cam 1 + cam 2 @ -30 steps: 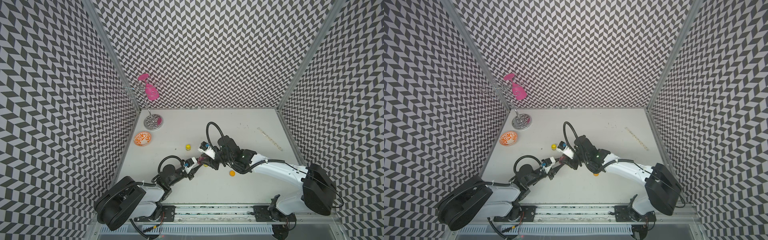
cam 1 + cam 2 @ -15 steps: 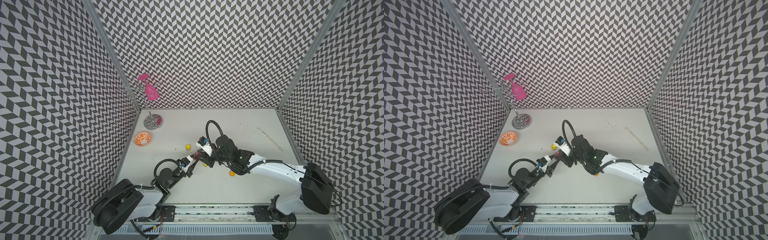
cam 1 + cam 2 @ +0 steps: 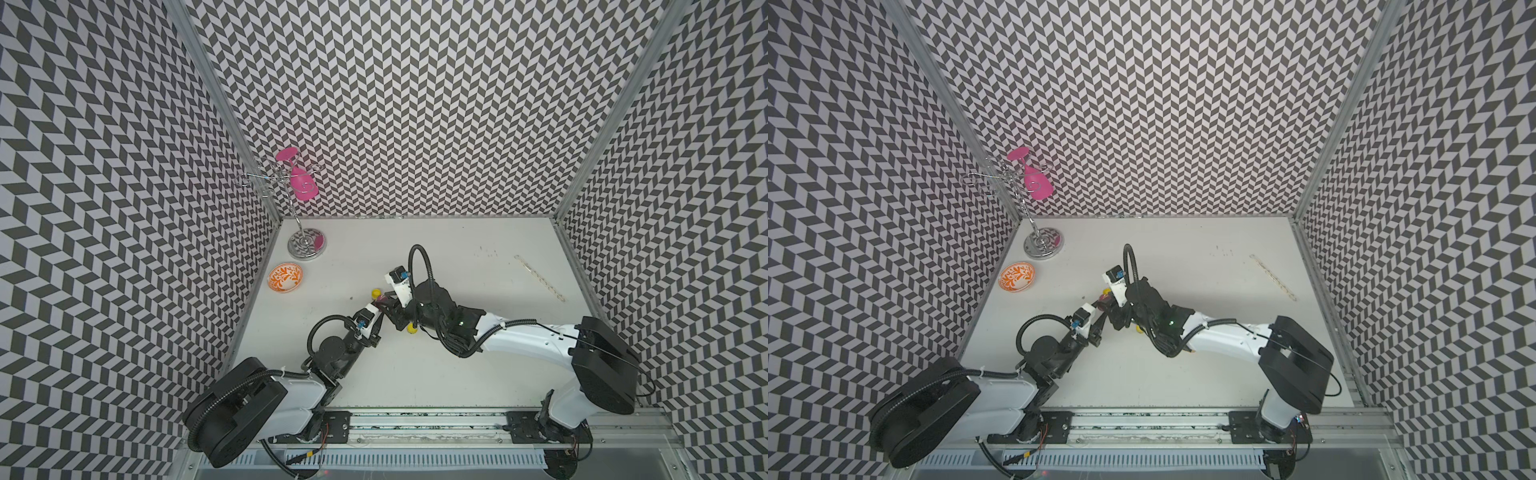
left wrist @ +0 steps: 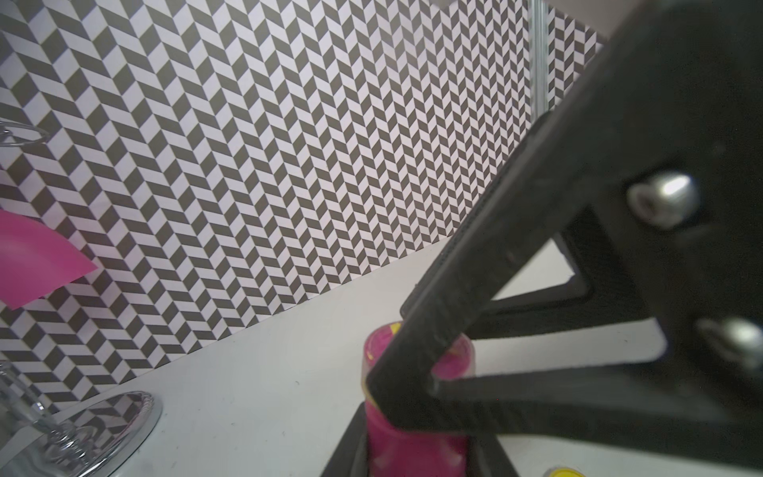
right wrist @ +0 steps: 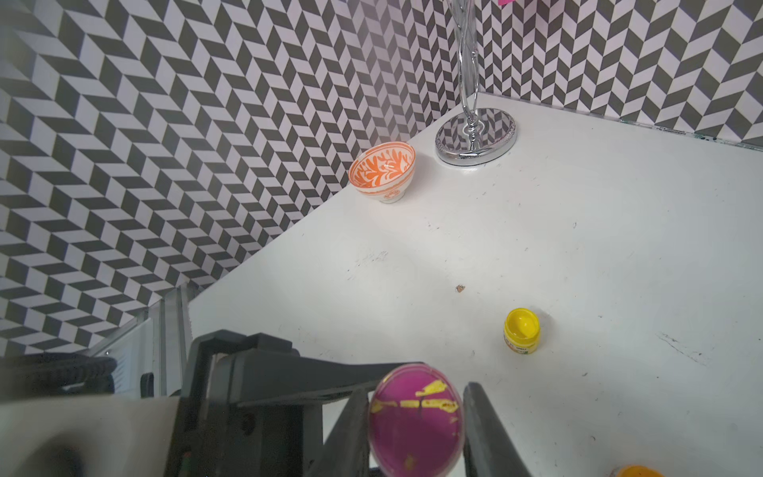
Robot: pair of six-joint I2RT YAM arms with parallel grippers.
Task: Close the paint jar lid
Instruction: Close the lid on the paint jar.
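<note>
Apparent lid-tightening step: just below centre in both top views, the left gripper (image 4: pixel 417 458) clamps the pink paint jar (image 3: pixel 385 302), the right gripper (image 5: pixel 416 433) pinches its lid (image 5: pixel 413 413); next, likely a steady twist.

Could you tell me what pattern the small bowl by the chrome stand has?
The small ceramic bowl has orange leafy scrolls on white, clearest in the right wrist view.

A chrome wire stand (image 3: pixel 306 244) stands in the white table's (image 3: pixel 457 374) far left corner, with a pink plastic goblet (image 3: pixel 303 189) hanging on it. An orange-patterned ceramic bowl (image 3: pixel 284 278) sits just before the stand. Mid-table, a magenta plastic paint jar (image 5: pixel 413 413) is gripped between the left gripper (image 4: pixel 417 454) and right gripper (image 5: pixel 415 446), a small yellow paint jar (image 5: pixel 521 330) just behind. A pale beaded strip (image 3: pixel 538 277) lies far right.
</note>
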